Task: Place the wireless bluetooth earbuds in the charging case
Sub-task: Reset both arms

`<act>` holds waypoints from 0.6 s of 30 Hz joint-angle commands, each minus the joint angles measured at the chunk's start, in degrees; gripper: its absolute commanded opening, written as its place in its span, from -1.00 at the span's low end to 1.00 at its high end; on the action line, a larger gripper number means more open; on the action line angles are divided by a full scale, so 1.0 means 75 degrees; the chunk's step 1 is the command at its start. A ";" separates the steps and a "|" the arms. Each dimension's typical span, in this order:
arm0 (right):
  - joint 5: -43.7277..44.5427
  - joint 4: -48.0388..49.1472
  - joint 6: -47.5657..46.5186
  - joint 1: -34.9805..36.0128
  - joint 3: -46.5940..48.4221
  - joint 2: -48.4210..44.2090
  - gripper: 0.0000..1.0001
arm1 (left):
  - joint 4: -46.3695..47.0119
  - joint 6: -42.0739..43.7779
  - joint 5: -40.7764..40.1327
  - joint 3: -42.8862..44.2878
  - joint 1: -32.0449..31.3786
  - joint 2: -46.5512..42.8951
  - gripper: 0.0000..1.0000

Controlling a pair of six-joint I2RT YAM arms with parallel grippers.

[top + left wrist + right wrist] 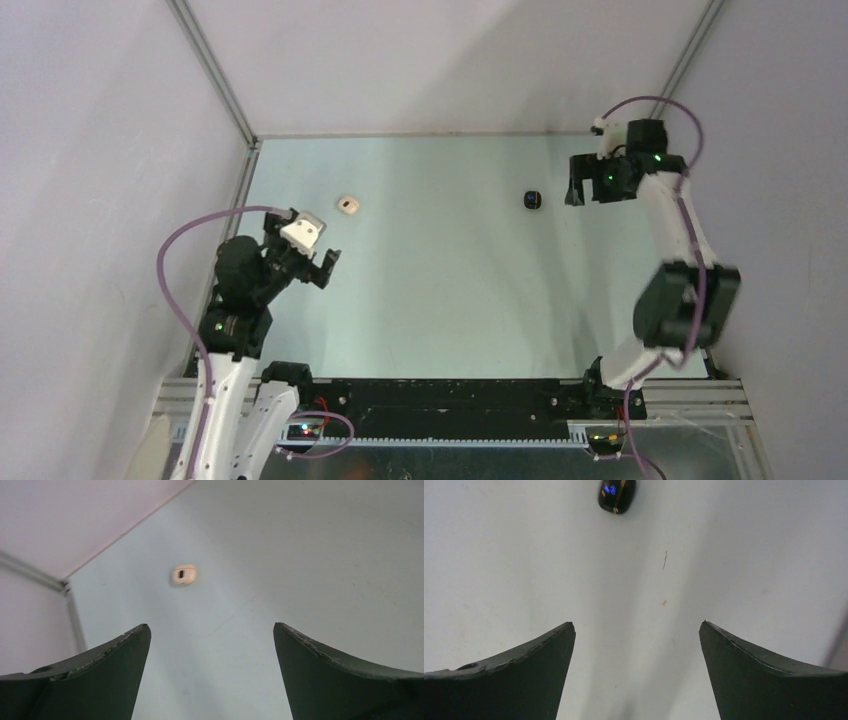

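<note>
**Operator:** Where are my arms?

**Spotter:** Your left arm (240, 290) rises from its base at the near left corner and bends in over the left side of the table (450, 300), wrist tilted towards the far end. Your left gripper (210, 625) is released, jaws spread wide with only bare tabletop between them. Your right arm (685, 300) is folded at a raised elbow on the right, and its forearm reaches to the far right corner. Your right gripper (637, 623) points in towards the table's middle, also released, and nothing sits between its fingers (514, 680).

**Operator:** And the charging cases?

**Spotter:** The cream case (183, 574) lies on the far left part of the table, ahead of your left gripper and well apart from it. The black case (617, 495) lies on the far right part, near your right gripper but not touching, showing a gold line and blue glints.

**Operator:** The earbuds?

**Spotter:** I cannot tell. I can make out no earbud on its own, and whether any sit inside the cases the views do not show.
</note>
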 commanded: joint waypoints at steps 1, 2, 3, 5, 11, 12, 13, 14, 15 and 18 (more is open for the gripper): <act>-0.0027 0.0045 0.0104 -0.0016 -0.0797 -0.2627 0.99 | -0.0773 -0.0749 -0.1676 0.0630 0.0096 -0.0946 0.99; -0.0041 0.0067 0.0211 -0.0015 -0.1116 -0.3430 0.99 | -0.0988 -0.0820 -0.1779 0.0709 0.0097 -0.1093 0.99; -0.0192 0.0113 0.0356 -0.0009 -0.1282 -0.3837 0.99 | -0.1125 -0.0924 -0.1976 0.0762 0.0092 -0.1347 0.99; -0.0574 0.0232 0.0378 -0.0004 -0.1973 -0.5576 0.99 | -0.1494 -0.1076 -0.2242 0.0944 0.0091 -0.1681 0.99; -0.1605 0.1095 0.0613 -0.0030 -0.3220 -0.9249 0.99 | -0.1762 -0.1778 -0.3226 0.0988 0.0095 -0.2200 0.99; -0.1696 0.0997 0.0811 -0.0052 -0.3154 -0.9349 0.99 | -0.1712 -0.1821 -0.3334 0.0907 0.0090 -0.2350 0.99; -0.1678 0.0744 0.0987 -0.0077 -0.2997 -0.9382 0.99 | -0.1606 -0.1892 -0.3363 0.0767 0.0090 -0.2422 0.99; -0.1615 0.0687 0.1280 -0.0081 -0.2991 -0.9397 0.99 | -0.1551 -0.1939 -0.3394 0.0714 0.0094 -0.2529 0.99; -0.1602 0.0705 0.1391 -0.0090 -0.3156 -0.9517 0.99 | -0.1481 -0.1954 -0.3411 0.0652 0.0094 -0.2558 0.99; -0.1499 0.0944 0.1229 -0.0209 -0.3870 -1.0028 0.99 | -0.1439 -0.2031 -0.3488 0.0684 0.0089 -0.2576 0.99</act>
